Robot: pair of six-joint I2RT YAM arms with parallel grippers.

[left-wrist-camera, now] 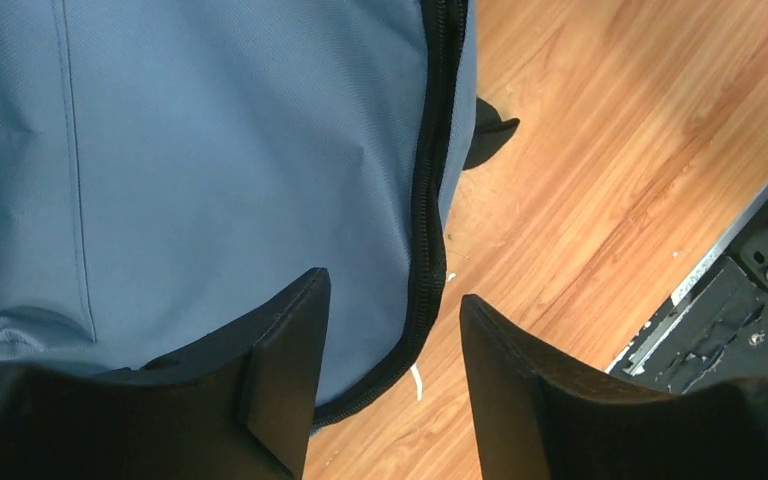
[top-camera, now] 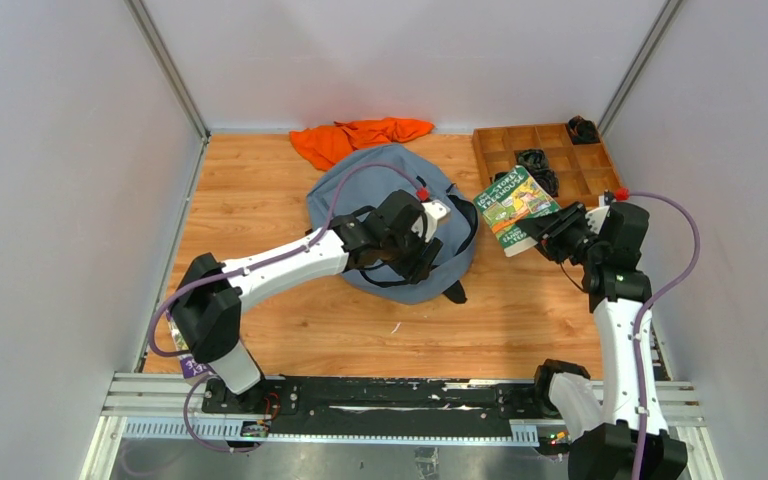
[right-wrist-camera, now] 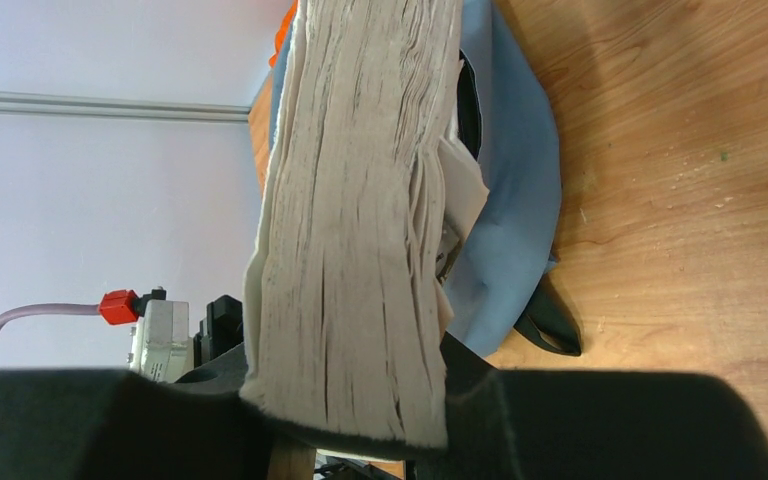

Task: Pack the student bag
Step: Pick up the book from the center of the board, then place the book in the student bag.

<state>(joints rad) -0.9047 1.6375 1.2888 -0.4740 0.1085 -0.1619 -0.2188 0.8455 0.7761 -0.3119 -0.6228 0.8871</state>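
Above the student bag (top-camera: 360, 190)'s zipper (left-wrist-camera: 425, 200), the left hand (left-wrist-camera: 392, 290) is spread, seemingly to grasp it. Alongside, a paperback (top-camera: 512, 205) is pinched by the right hand (top-camera: 550, 228), awaiting packing.

Left claw (left-wrist-camera: 390, 290) agape, right claw (right-wrist-camera: 350, 405) tight.

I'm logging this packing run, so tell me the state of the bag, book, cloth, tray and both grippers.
Large grey-blue fabric backpack: lying flat, visible zipper looks open.
Green paperback book: closed, held aloft.
Orange cloth garment: crumpled in a heap.
Wooden compartment tray: some compartments hold black items.
Left gripper: open above the backpack's zipper.
Right gripper: shut on the book.
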